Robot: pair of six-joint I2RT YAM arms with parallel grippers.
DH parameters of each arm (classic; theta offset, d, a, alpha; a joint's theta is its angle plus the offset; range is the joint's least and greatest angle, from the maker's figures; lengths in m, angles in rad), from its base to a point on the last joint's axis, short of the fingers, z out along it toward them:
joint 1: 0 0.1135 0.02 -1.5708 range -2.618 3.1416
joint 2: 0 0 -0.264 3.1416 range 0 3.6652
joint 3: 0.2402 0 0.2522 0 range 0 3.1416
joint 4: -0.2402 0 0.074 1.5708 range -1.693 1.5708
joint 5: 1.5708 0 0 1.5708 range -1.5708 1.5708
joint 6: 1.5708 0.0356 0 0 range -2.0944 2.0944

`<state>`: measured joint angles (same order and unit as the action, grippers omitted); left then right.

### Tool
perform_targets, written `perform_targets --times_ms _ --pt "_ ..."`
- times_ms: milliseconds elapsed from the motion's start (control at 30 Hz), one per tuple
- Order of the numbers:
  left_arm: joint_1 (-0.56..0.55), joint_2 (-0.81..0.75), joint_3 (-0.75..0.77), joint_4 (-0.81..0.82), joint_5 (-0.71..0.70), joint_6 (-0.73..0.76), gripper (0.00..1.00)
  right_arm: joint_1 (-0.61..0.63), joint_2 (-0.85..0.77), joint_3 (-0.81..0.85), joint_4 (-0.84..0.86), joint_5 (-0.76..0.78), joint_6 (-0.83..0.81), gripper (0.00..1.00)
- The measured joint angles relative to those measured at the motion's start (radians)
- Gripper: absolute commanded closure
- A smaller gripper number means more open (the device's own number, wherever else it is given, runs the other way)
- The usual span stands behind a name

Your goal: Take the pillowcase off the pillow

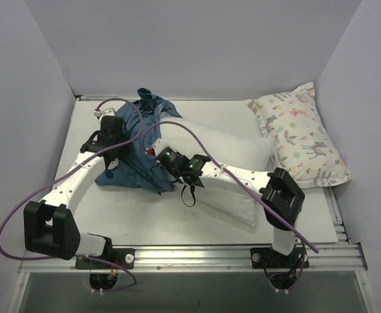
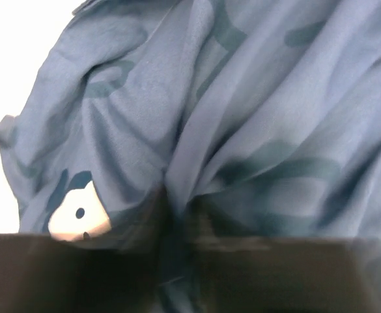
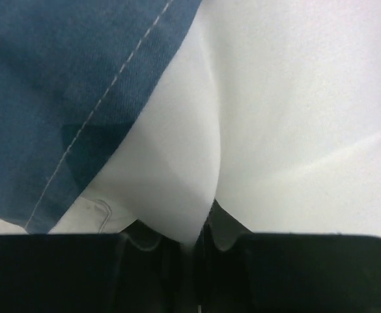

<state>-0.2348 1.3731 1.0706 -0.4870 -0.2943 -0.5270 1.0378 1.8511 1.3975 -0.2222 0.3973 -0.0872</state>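
l gripper (image 2: 177,218) partly open & r gripper (image 3: 200,238) clamped shut, near each other.

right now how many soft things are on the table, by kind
pillows: 2 (plain white pillow, patterned pillow)
pillowcase: 1
total: 3

No readable text or labels

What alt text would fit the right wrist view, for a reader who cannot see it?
The right gripper, at the bottom edge, is shut on a pinched fold of the plain white pillow, which fills most of the view. The navy pillowcase, with a pale stitched hem, covers the upper left corner.
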Motion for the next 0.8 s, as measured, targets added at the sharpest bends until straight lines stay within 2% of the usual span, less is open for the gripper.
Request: perform_targets --times_ms 100,200,333,567,667,800 --pt "-0.001 -0.003 0.026 -0.002 0.045 0.019 0.17 -0.032 -0.016 0.013 -0.031 -0.002 0.032 1.00" --pt "-0.014 -0.028 0.026 0.013 0.084 0.023 0.07 -0.079 -0.050 0.037 -0.088 -0.034 0.073 1.00" --pt "-0.093 -0.125 0.019 0.024 0.134 0.025 0.03 -0.132 -0.091 0.090 -0.151 -0.084 0.121 1.00" --pt "-0.201 -0.317 -0.095 0.057 0.150 -0.016 0.03 -0.174 -0.103 0.150 -0.219 -0.172 0.177 1.00" --pt "-0.244 -0.329 -0.137 0.077 0.143 -0.031 0.03 -0.175 -0.103 0.159 -0.236 -0.201 0.193 1.00" --pt "-0.285 -0.261 -0.139 0.099 0.119 -0.039 0.05 -0.175 -0.109 0.164 -0.250 -0.231 0.206 1.00"
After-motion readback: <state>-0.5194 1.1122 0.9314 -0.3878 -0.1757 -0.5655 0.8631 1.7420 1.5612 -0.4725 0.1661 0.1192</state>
